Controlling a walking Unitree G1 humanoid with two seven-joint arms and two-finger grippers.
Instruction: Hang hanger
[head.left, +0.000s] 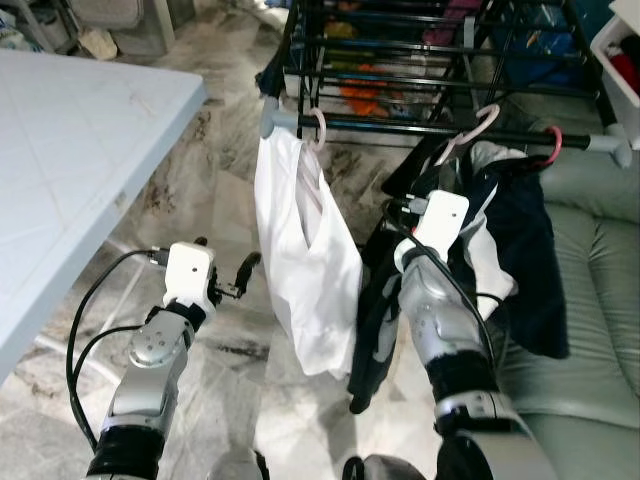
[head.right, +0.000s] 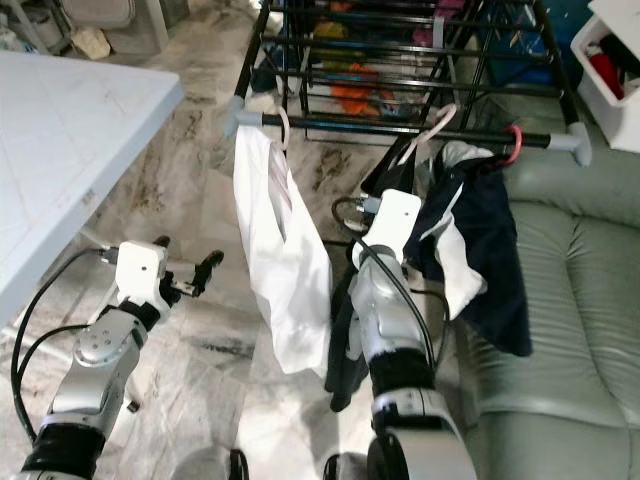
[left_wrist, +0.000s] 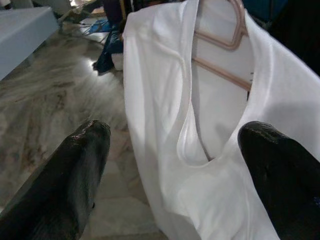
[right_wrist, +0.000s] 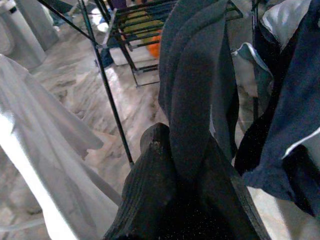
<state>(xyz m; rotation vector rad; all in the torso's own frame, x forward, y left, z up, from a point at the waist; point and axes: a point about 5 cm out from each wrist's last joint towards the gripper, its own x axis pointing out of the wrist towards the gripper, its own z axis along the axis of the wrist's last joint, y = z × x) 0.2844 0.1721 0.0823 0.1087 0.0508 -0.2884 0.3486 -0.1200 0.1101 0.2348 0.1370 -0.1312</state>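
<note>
Hanging from black metal drying rack (head.left: 430, 128), white shirt on pale pink plastic hanger (head.left: 318, 128), dark navy garment (head.left: 520, 270) alongside, left wrist view: left gripper (left_wrist: 172, 150) fingers spread wide facing white shirt (left_wrist: 200, 165), right wrist view: right gripper (right_wrist: 187, 170) fingers pinching dark grey cloth (right_wrist: 192, 90).

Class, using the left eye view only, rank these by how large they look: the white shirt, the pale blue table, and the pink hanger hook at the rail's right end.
1. pale blue table, though it lies nearer the camera
2. white shirt
3. pink hanger hook
</note>
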